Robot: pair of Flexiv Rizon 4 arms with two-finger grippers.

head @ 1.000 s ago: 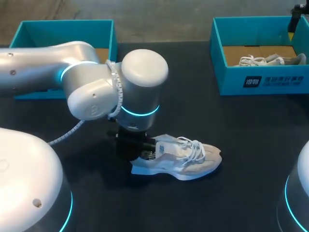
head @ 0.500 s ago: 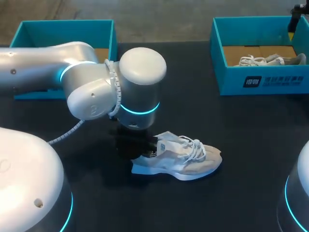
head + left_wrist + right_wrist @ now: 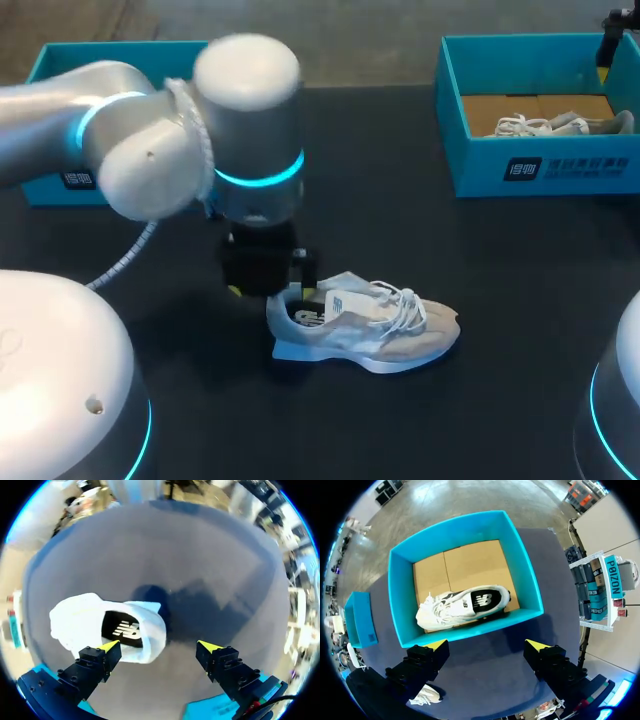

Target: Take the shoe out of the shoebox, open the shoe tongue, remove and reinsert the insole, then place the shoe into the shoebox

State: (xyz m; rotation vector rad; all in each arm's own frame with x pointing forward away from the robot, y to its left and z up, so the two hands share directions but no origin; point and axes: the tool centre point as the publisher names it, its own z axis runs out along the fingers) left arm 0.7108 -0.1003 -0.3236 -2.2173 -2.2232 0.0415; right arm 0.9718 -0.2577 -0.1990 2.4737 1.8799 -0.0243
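Observation:
A pale grey-and-white shoe [image 3: 368, 324] stands upright on the black table [image 3: 400, 230], heel toward my left arm. In the left wrist view its dark insole [image 3: 123, 628] shows through the opening of the shoe [image 3: 95, 625]. My left gripper [image 3: 159, 646] hangs open above the heel, which sits by one finger [image 3: 102, 656] and is not gripped. From above, the left gripper [image 3: 262, 282] is just left of the heel. My right gripper [image 3: 487, 644] stands open high over a teal shoebox [image 3: 405, 600] that holds a second shoe [image 3: 462, 605].
The teal shoebox [image 3: 470, 165] with the second shoe [image 3: 548, 125] stands at the back right. Another teal box [image 3: 55, 60] sits at the back left, largely behind my left arm. Bare black table lies between the boxes and around the shoe.
My left gripper has opened off the shoe's heel and drawn up. The shoe stays on the table. The right arm has not moved.

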